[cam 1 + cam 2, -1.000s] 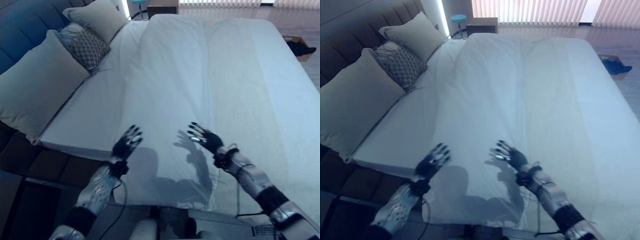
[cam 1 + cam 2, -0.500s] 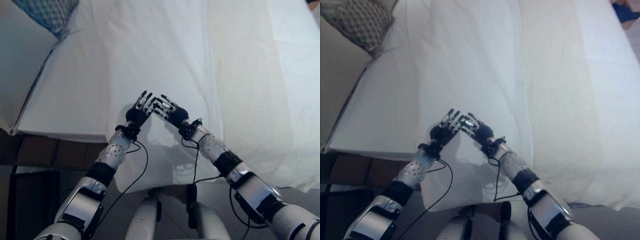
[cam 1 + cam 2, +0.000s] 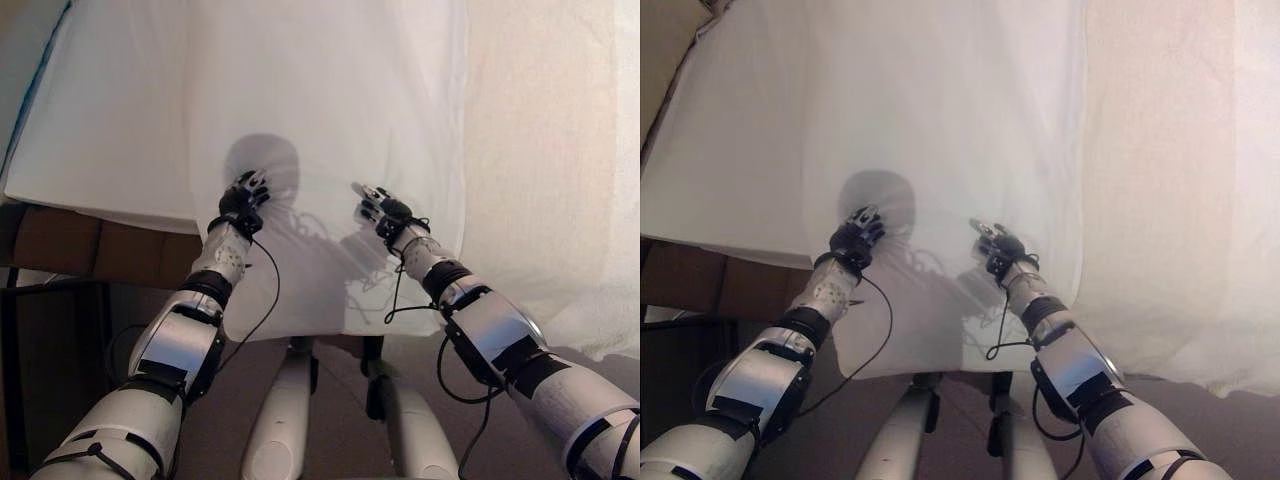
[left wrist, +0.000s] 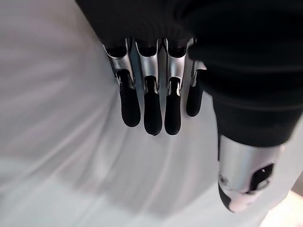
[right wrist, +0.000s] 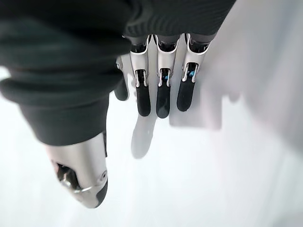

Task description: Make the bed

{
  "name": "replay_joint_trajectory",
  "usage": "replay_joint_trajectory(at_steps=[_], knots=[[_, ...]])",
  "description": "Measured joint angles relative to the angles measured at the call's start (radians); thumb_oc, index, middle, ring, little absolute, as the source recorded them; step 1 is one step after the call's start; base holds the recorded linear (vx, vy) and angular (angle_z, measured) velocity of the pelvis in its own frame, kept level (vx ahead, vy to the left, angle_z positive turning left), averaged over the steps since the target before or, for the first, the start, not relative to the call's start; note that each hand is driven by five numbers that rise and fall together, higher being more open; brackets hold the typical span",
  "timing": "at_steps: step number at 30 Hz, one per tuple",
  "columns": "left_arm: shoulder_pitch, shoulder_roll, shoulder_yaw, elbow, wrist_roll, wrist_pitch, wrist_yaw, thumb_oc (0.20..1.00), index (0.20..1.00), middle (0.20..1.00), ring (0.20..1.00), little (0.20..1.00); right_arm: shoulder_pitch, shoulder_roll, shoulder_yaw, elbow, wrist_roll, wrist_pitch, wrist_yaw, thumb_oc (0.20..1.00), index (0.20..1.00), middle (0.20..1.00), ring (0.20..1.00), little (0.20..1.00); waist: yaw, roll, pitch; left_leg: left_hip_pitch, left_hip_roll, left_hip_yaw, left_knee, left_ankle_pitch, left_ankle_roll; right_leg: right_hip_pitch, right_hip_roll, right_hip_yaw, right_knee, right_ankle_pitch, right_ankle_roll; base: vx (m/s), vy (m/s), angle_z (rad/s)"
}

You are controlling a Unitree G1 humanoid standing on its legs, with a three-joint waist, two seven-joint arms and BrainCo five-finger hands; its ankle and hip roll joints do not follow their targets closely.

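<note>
- A white duvet [image 3: 330, 90] lies spread over the bed, its near edge hanging over the side of the mattress [image 3: 100, 120].
- The robot's left hand [image 3: 243, 196] hovers at the duvet's near edge, fingers [image 4: 151, 111] straight and close together, holding nothing.
- The right hand [image 3: 383, 210] reaches over the same edge, well apart from the left, its fingers [image 5: 162, 97] also straight with the thumb out to one side, gripping nothing.
- A dark bed frame [image 3: 90, 250] shows below the mattress.
</note>
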Motion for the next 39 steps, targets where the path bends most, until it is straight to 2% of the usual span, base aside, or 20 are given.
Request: replay_joint_trajectory(at_steps=[5, 8, 14, 16, 17, 19, 20, 21, 22, 23, 24, 26, 27, 29, 31, 32, 33, 34, 37, 39], knots=[[0.073, 0.019, 0.025, -0.006, 0.079, -0.016, 0.025, 1.000, 1.000, 1.000, 1.000, 1.000, 0.109, -0.049, -0.109, 0.018, -0.073, -0.002, -0.032, 1.000, 1.000, 1.000, 1.000, 1.000, 0.005, 0.000, 0.000, 0.023, 0.000, 0.023, 0.013, -0.004, 0.006, 0.016, -0.003, 0.014, 0.008, 0.006, 0.003, 0.00, 0.072, -0.08], [0.182, 0.037, 0.091, 0.001, 0.114, -0.020, 0.036, 1.000, 1.000, 1.000, 1.000, 1.000, 0.189, -0.087, -0.152, 0.054, -0.109, 0.005, -0.051, 1.000, 1.000, 1.000, 1.000, 1.000, 0.003, -0.001, 0.000, 0.073, -0.002, 0.054, 0.022, -0.025, 0.017, 0.044, -0.013, 0.012, 0.025, 0.006, 0.006, 0.00, 0.049, -0.40], [0.381, 0.054, 0.185, 0.025, 0.151, -0.024, 0.073, 1.000, 1.000, 1.000, 1.000, 1.000, 0.387, -0.156, -0.257, 0.080, -0.175, 0.007, -0.099, 1.000, 1.000, 1.000, 1.000, 1.000, -0.033, -0.001, 0.000, 0.157, -0.006, 0.084, 0.027, -0.042, 0.023, 0.094, -0.029, 0.024, 0.053, 0.000, 0.015, 0.01, -0.066, -0.20], [0.428, 0.049, 0.218, 0.033, 0.152, -0.025, 0.076, 1.000, 1.000, 1.000, 1.000, 1.000, 0.433, -0.155, -0.304, 0.067, -0.203, 0.006, -0.110, 1.000, 1.000, 1.000, 1.000, 1.000, -0.048, 0.004, -0.002, 0.173, 0.018, 0.118, 0.004, -0.032, 0.036, 0.080, -0.057, -0.008, 0.096, -0.042, 0.006, -0.03, -0.290, -0.32], [0.464, 0.048, 0.251, 0.034, 0.152, -0.026, 0.079, 1.000, 1.000, 1.000, 1.000, 1.000, 0.458, -0.159, -0.310, 0.063, -0.218, 0.005, -0.121, 1.000, 1.000, 1.000, 1.000, 1.000, -0.054, 0.006, -0.004, 0.179, 0.024, 0.128, -0.008, -0.025, 0.026, 0.065, -0.107, -0.004, 0.127, -0.050, 0.021, -0.01, -0.310, -0.34], [0.505, 0.041, 0.276, 0.027, 0.155, -0.028, 0.079, 1.000, 1.000, 1.000, 1.000, 1.000, 0.488, -0.166, -0.327, 0.056, -0.231, 0.005, -0.130, 1.000, 1.000, 1.000, 1.000, 1.000, -0.053, 0.006, -0.006, 0.184, 0.025, 0.141, -0.014, -0.022, 0.014, 0.071, -0.161, -0.003, 0.118, -0.044, 0.046, 0.02, -0.302, -0.31], [0.539, 0.037, 0.297, 0.032, 0.175, -0.030, 0.079, 1.000, 1.000, 1.000, 1.000, 1.000, 0.515, -0.165, -0.334, 0.037, -0.243, 0.005, -0.129, 1.000, 1.000, 1.000, 1.000, 1.000, -0.052, 0.007, -0.013, 0.196, 0.038, 0.147, -0.022, -0.017, -0.004, 0.094, -0.185, 0.006, 0.061, -0.022, 0.081, 0.05, -0.401, -0.29], [0.551, 0.038, 0.297, 0.039, 0.184, -0.029, 0.080, 1.000, 1.000, 1.000, 1.000, 1.000, 0.526, -0.164, -0.333, 0.033, -0.247, 0.004, -0.129, 1.000, 1.000, 1.000, 1.000, 1.000, -0.053, 0.006, -0.018, 0.199, 0.040, 0.148, -0.025, -0.014, -0.011, 0.111, -0.188, 0.006, 0.031, -0.005, 0.097, 0.05, -0.440, -0.25], [0.586, 0.021, 0.297, 0.039, 0.196, -0.031, 0.078, 1.000, 1.000, 1.000, 1.000, 1.000, 0.563, -0.173, -0.333, 0.025, -0.266, 0.003, -0.126, 1.000, 1.000, 1.000, 1.000, 1.000, -0.054, 0.027, -0.025, 0.217, 0.063, 0.133, -0.044, -0.004, -0.036, 0.133, -0.170, -0.005, 0.016, 0.035, 0.129, 0.05, -0.469, -0.07], [0.605, 0.006, 0.296, 0.035, 0.215, -0.031, 0.074, 1.000, 1.000, 1.000, 1.000, 1.000, 0.579, -0.177, -0.331, 0.013, -0.282, 0.001, -0.120, 1.000, 1.000, 1.000, 1.000, 1.000, -0.051, 0.041, -0.036, 0.235, 0.078, 0.127, -0.065, 0.007, -0.049, 0.149, -0.147, -0.007, 0.005, 0.037, 0.116, 0.03, -0.491, -0.02], [0.672, -0.031, 0.294, 0.043, 0.259, -0.029, 0.066, 1.000, 1.000, 1.000, 1.000, 1.000, 0.636, -0.185, -0.293, -0.003, -0.326, -0.001, -0.107, 1.000, 1.000, 1.000, 1.000, 1.000, -0.061, 0.077, -0.068, 0.283, 0.114, 0.090, -0.096, 0.021, -0.081, 0.195, -0.099, -0.027, -0.009, 0.030, 0.089, 0.03, -0.449, -0.03], [0.758, -0.069, 0.294, 0.045, 0.315, -0.027, 0.053, 1.000, 1.000, 1.000, 1.000, 1.000, 0.725, -0.189, -0.231, -0.038, -0.402, -0.001, -0.072, 1.000, 1.000, 1.000, 1.000, 1.000, -0.067, 0.096, -0.150, 0.312, 0.151, 0.070, -0.114, 0.025, -0.106, 0.208, -0.055, -0.043, 0.004, 0.001, 0.055, 0.00, -0.379, -0.03], [0.777, -0.080, 0.292, 0.046, 0.337, -0.025, 0.048, 1.000, 1.000, 1.000, 1.000, 1.000, 0.760, -0.191, -0.209, -0.057, -0.427, -0.005, -0.057, 1.000, 1.000, 1.000, 1.000, 1.000, -0.068, 0.098, -0.181, 0.316, 0.161, 0.067, -0.119, 0.034, -0.109, 0.210, -0.054, -0.047, 0.006, -0.008, 0.038, 0.01, -0.445, 0.20], [0.831, -0.109, 0.247, 0.040, 0.423, -0.031, 0.039, 1.000, 1.000, 1.000, 1.000, 1.000, 0.883, -0.225, -0.117, -0.199, -0.507, -0.013, 0.021, 1.000, 1.000, 1.000, 1.000, 1.000, -0.087, 0.088, -0.227, 0.316, 0.177, 0.067, -0.072, 0.075, -0.113, 0.214, -0.029, -0.073, 0.063, -0.063, 0.009, 0.02, -0.300, 0.25], [0.839, -0.099, 0.204, 0.054, 0.518, -0.026, 0.031, 1.000, 1.000, 1.000, 1.000, 1.000, 0.927, -0.209, -0.090, -0.211, -0.573, -0.019, 0.095, 1.000, 1.000, 1.000, 1.000, 1.000, -0.084, 0.037, -0.272, 0.316, 0.154, 0.091, -0.066, 0.168, -0.101, 0.225, -0.059, -0.080, 0.069, -0.083, -0.030, 0.02, -0.249, 0.12], [0.842, -0.100, 0.165, 0.062, 0.565, -0.025, 0.026, 1.000, 1.000, 1.000, 1.000, 1.000, 0.937, -0.199, -0.066, -0.190, -0.599, -0.018, 0.120, 1.000, 1.000, 1.000, 1.000, 1.000, -0.080, 0.010, -0.288, 0.318, 0.113, 0.083, -0.012, 0.144, -0.115, 0.236, -0.071, -0.081, 0.061, -0.081, -0.039, 0.02, -0.211, 0.12], [0.843, -0.103, 0.142, 0.070, 0.596, -0.022, 0.021, 1.000, 1.000, 1.000, 1.000, 1.000, 0.944, -0.199, -0.059, -0.181, -0.613, -0.018, 0.133, 1.000, 1.000, 1.000, 1.000, 1.000, -0.084, 0.001, -0.294, 0.319, 0.085, 0.077, 0.018, 0.094, -0.137, 0.259, -0.078, -0.084, 0.044, -0.073, -0.041, 0.04, -0.154, 0.12], [0.852, -0.111, 0.103, 0.083, 0.662, -0.012, 0.002, 1.000, 1.000, 1.000, 1.000, 1.000, 0.965, -0.201, -0.052, -0.158, -0.636, -0.011, 0.161, 1.000, 1.000, 1.000, 1.000, 1.000, -0.087, 0.003, -0.314, 0.359, 0.035, 0.085, 0.007, 0.045, -0.112, 0.303, -0.078, -0.093, -0.009, -0.051, -0.045, 0.06, -0.079, 0.16], [0.866, -0.134, 0.064, 0.080, 0.748, -0.003, -0.027, 1.000, 1.000, 1.000, 1.000, 1.000, 0.987, -0.170, -0.038, -0.133, -0.681, -0.009, 0.183, 1.000, 1.000, 1.000, 1.000, 1.000, -0.094, 0.012, -0.332, 0.433, 0.007, 0.101, -0.058, -0.004, -0.072, 0.348, -0.033, -0.102, -0.079, -0.018, -0.054, 0.06, -0.058, 0.08], [0.876, -0.160, 0.026, 0.085, 0.786, 0.005, -0.042, 1.000, 1.000, 1.000, 1.000, 1.000, 0.990, -0.140, -0.016, -0.089, -0.724, -0.007, 0.190, 1.000, 1.000, 1.000, 1.000, 1.000, -0.098, 0.018, -0.339, 0.478, 0.019, 0.087, -0.117, -0.003, -0.069, 0.379, -0.013, -0.104, -0.110, -0.008, -0.054, 0.04, -0.009, 0.02]])
